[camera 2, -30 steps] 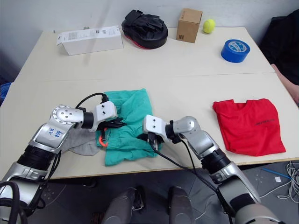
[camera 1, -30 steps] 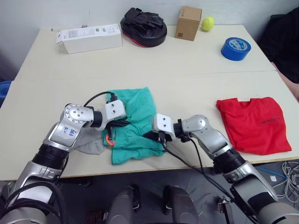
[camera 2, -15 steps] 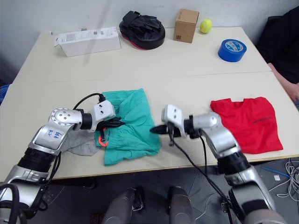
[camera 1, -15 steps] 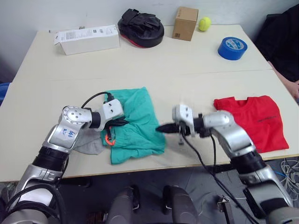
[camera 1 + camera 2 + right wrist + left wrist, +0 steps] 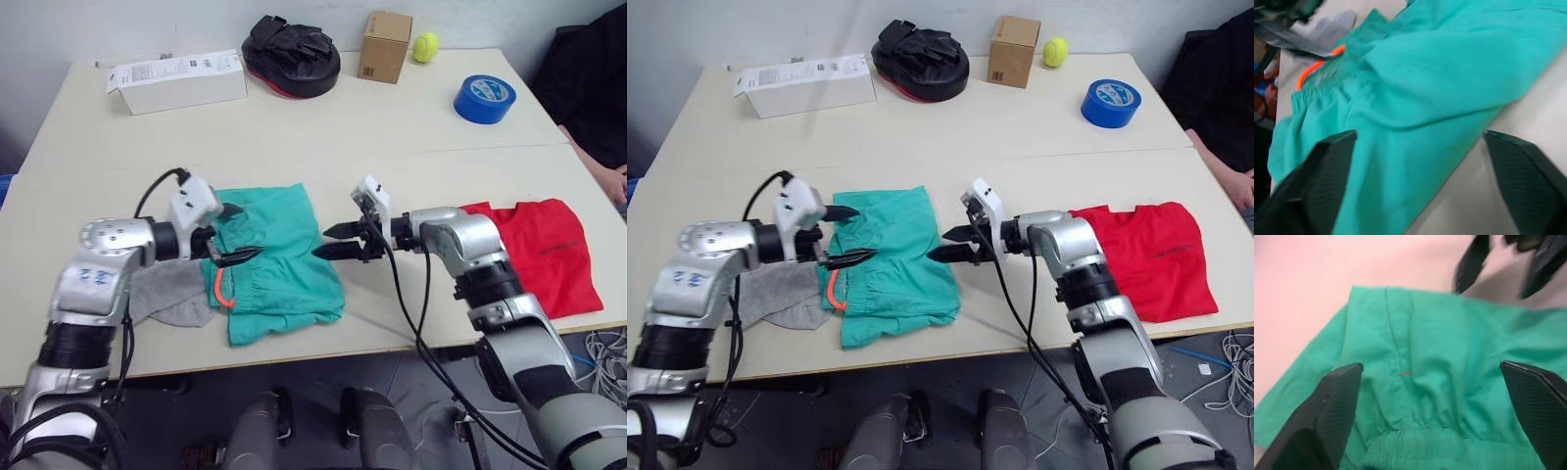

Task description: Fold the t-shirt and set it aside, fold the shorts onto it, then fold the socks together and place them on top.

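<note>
The teal shorts [image 5: 279, 264] lie flat near the table's front edge, with the waistband and orange drawstring [image 5: 219, 291] on their left side. My left gripper [image 5: 245, 232] hovers open just above the waistband, holding nothing. At the shorts' right edge my right gripper [image 5: 323, 242] is also open and empty, pointing left. The red t-shirt [image 5: 544, 257] lies folded at the right. The grey socks [image 5: 171, 299] lie partly under the shorts' left side. The left wrist view shows the shorts [image 5: 1449, 382] between wide-apart fingers [image 5: 1327, 416]. The right wrist view shows the shorts [image 5: 1415, 98] too.
Along the far edge stand a white carton [image 5: 176, 78], a black padded mitt [image 5: 291, 47], a cardboard box [image 5: 384, 46], a yellow-green ball [image 5: 424, 47] and a blue tape roll [image 5: 483, 98]. A person's hand [image 5: 615, 181] rests at the right edge.
Both grippers have opened and let go of the shorts. The right one swung from the shorts' front corner up to their right edge. The left one lifted off the waistband, drawing back left.
</note>
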Tool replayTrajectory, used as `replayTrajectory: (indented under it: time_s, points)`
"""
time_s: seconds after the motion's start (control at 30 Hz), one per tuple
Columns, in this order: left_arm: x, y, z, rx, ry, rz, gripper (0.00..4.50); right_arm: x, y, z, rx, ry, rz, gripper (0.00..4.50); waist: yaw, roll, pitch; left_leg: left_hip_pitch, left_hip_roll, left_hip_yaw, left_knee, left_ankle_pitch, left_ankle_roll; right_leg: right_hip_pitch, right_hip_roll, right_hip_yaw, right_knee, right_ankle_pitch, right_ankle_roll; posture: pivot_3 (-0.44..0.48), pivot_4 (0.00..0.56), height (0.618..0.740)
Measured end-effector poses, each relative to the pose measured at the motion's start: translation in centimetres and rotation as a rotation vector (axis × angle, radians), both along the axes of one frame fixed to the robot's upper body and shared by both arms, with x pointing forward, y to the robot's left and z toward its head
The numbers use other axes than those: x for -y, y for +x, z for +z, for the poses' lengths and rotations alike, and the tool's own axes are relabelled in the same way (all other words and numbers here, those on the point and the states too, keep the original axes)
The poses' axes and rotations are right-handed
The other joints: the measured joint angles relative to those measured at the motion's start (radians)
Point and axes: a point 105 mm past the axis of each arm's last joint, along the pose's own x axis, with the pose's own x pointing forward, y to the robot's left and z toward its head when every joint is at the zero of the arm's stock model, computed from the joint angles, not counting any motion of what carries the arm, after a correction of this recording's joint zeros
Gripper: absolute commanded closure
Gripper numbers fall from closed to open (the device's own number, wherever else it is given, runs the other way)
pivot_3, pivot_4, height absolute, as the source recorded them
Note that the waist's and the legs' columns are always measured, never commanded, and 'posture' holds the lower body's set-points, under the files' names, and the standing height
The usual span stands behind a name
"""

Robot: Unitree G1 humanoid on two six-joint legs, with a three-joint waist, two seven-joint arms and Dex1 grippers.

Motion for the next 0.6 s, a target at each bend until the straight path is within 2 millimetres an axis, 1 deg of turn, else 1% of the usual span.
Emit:
replayTrajectory:
  time_s: [0.07,0.13,0.2,0.27,0.33,0.6]
  points:
    - [-0.1,-1.1,0.5,-0.012,-0.016,-0.017,0.00,-0.2,0.2,-0.3,-0.046,0.009,-0.015,0.06,-0.001,0.000,0.000,0.000,0.000,0.000,0.000,0.000,0.000,0.000,0.000,0.000,0.000,0.000,0.000,0.000,0.150,0.740]
    - [0.0,-2.3,0.4,-0.028,0.000,-0.034,0.00,-0.4,0.5,-0.7,-0.104,0.020,-0.030,0.06,-0.005,0.000,0.000,0.000,-0.001,0.000,0.000,0.000,0.000,0.000,0.000,0.001,0.001,0.000,0.000,0.000,0.150,0.740]
    - [0.4,-2.8,0.2,-0.032,0.004,-0.046,0.00,-0.6,0.6,-0.6,-0.127,0.024,-0.034,0.06,-0.005,0.000,0.000,0.001,-0.001,0.000,0.000,-0.002,-0.003,0.001,0.000,0.001,0.001,0.000,0.000,0.000,0.150,0.740]
    - [0.4,-2.8,0.1,-0.032,0.005,-0.038,0.00,-0.9,0.5,-0.7,-0.142,0.026,-0.025,0.06,-0.005,0.000,0.000,0.001,-0.001,0.000,0.000,-0.002,-0.005,0.000,0.000,0.001,0.001,0.000,0.000,0.000,0.150,0.740]
    - [0.5,-3.0,0.0,-0.026,0.009,-0.033,0.00,-1.7,0.3,-0.7,-0.173,0.035,-0.010,0.06,-0.005,0.000,0.000,0.001,0.000,0.000,0.000,-0.002,-0.006,0.000,0.000,0.001,0.001,0.000,0.000,0.000,0.150,0.740]
    - [0.6,-3.0,-0.1,-0.023,0.011,-0.028,0.00,-5.3,-1.5,-1.2,-0.294,0.072,0.088,0.06,-0.012,0.000,0.000,0.003,0.003,0.002,-0.001,-0.003,-0.010,0.000,0.005,0.002,0.001,-0.001,-0.001,0.000,0.150,0.740]
